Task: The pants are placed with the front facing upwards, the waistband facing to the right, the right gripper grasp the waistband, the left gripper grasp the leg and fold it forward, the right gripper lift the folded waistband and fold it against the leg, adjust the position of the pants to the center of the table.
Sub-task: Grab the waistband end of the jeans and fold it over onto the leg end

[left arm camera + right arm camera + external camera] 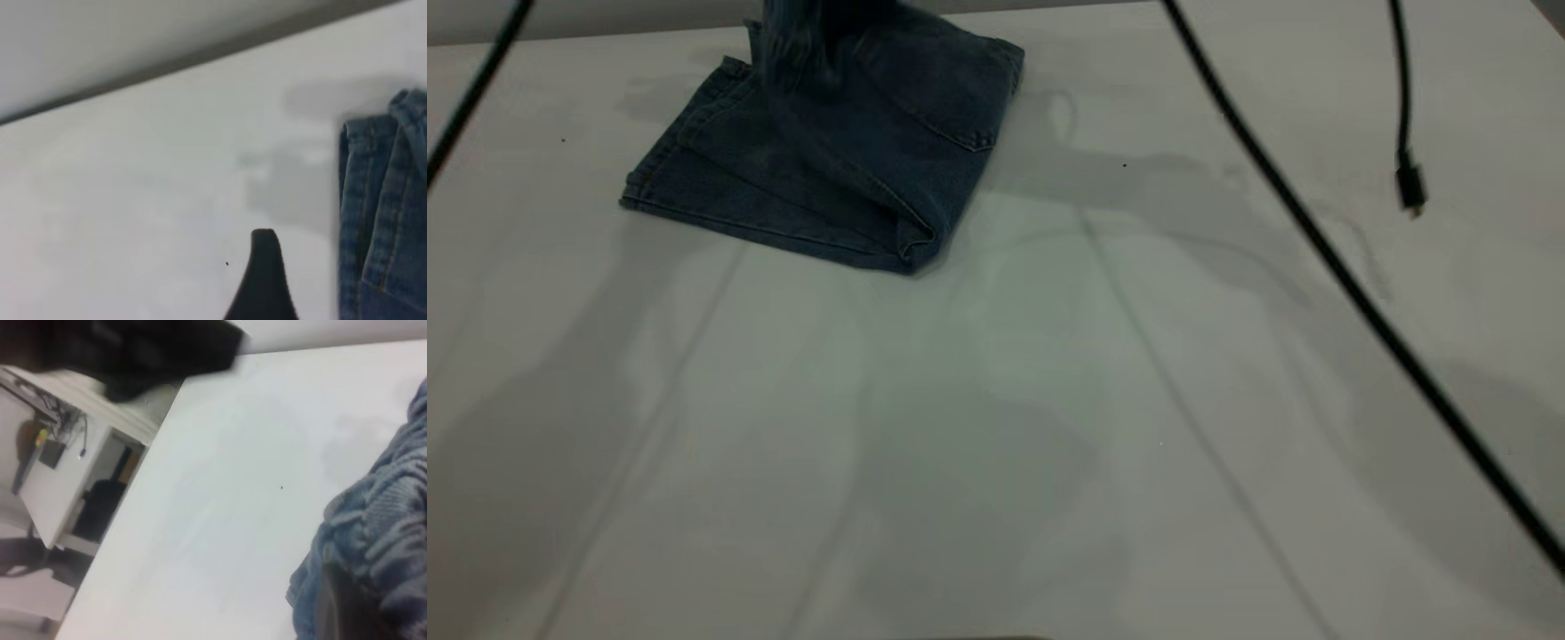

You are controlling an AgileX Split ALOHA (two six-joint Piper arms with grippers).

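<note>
The blue denim pants (pixel 827 178) lie folded at the table's (pixel 996 427) far left. Their upper part (pixel 818 44) is pulled up and leaves the exterior view at the top edge. In the right wrist view the ruffled waistband (pixel 380 533) is bunched around a dark finger (pixel 340 607), so my right gripper (pixel 360 617) is shut on it. My left gripper (pixel 327 280) hovers over bare table beside the pants' stitched edge (pixel 380 220). It is open, one black finger (pixel 263 280) shows, and it holds nothing. Neither gripper appears in the exterior view.
Black cables cross the exterior view: one at the left (pixel 471 98), a long one at the right (pixel 1316 240), and a hanging plug (pixel 1409 187). The table's far edge (pixel 200 57) runs close behind the left gripper. Room furniture (pixel 60 473) shows beyond the table's side.
</note>
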